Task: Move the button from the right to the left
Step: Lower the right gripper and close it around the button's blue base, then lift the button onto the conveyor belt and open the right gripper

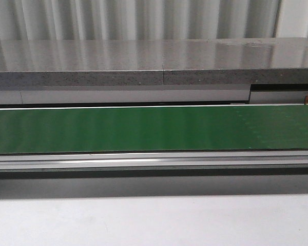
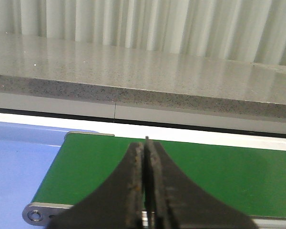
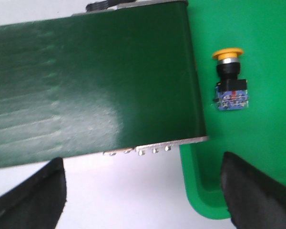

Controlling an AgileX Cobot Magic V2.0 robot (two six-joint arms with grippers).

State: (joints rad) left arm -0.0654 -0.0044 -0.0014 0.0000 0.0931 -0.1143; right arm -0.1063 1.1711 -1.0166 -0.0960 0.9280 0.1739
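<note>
The button point(image 3: 230, 80), with a yellow-orange cap, black collar and blue contact block, lies on its side in a green tray point(image 3: 257, 162) in the right wrist view, just past the end of the green conveyor belt point(image 3: 95, 81). My right gripper point(image 3: 143, 191) is open and empty, with its fingers point(image 3: 35, 198) wide apart, short of the button. My left gripper point(image 2: 147, 143) is shut and empty, over the other end of the belt point(image 2: 95, 167). In the front view I see neither gripper nor the button.
The green belt point(image 1: 154, 128) runs across the front view, with a grey stone ledge point(image 1: 154, 61) behind it and a white table point(image 1: 154, 220) in front. A blue surface point(image 2: 14, 162) lies beside the belt's end in the left wrist view.
</note>
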